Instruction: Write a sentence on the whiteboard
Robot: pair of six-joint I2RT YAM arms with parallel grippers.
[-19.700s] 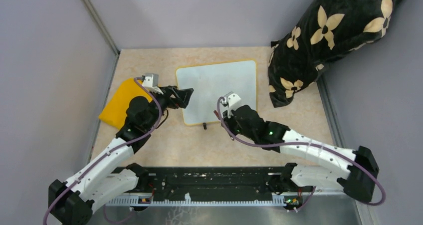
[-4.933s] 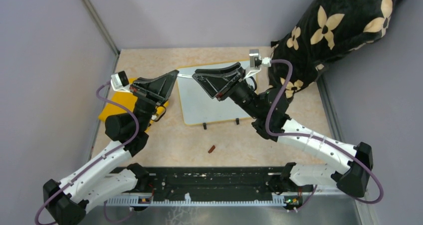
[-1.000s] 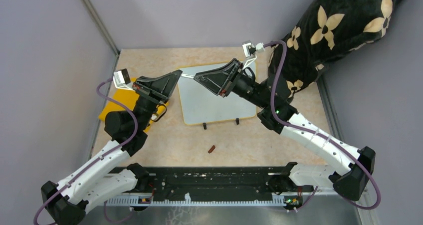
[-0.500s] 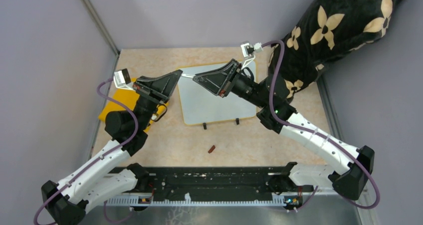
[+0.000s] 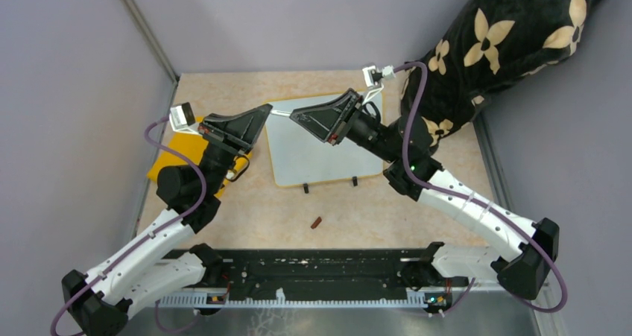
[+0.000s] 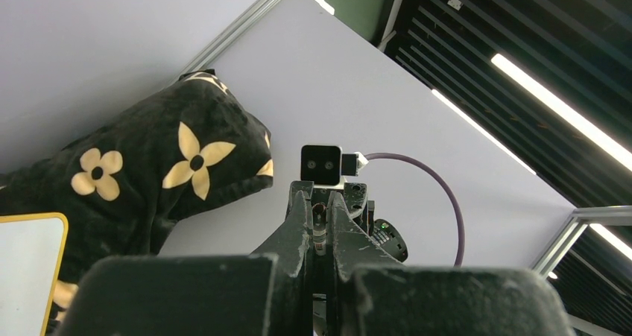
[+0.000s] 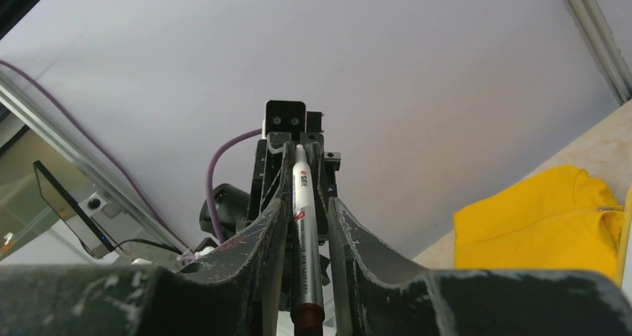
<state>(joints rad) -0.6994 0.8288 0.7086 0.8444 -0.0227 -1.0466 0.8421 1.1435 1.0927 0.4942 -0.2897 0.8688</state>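
The whiteboard (image 5: 328, 153) lies flat on the table; a corner of the whiteboard (image 6: 26, 276) also shows in the left wrist view. No sentence shows on its bare part. Both grippers hang above its far left corner, tip to tip. My left gripper (image 5: 266, 112) (image 6: 319, 198) is shut on one end of a silver marker (image 5: 279, 113) (image 6: 320, 235). The marker (image 7: 301, 202) runs on between the fingers of my right gripper (image 5: 293, 116) (image 7: 305, 205). These stand open, with a narrow gap on each side. The marker's dark red end points at the right wrist.
A small reddish-brown cap (image 5: 317, 222) lies on the table in front of the board. A yellow cloth (image 5: 173, 157) (image 7: 551, 217) sits left of the board. A black flowered pillow (image 5: 507, 45) (image 6: 149, 172) leans at the back right. Grey walls close in both sides.
My right gripper has risen and turned, moving left and back. My left gripper has also risen, turned and closed.
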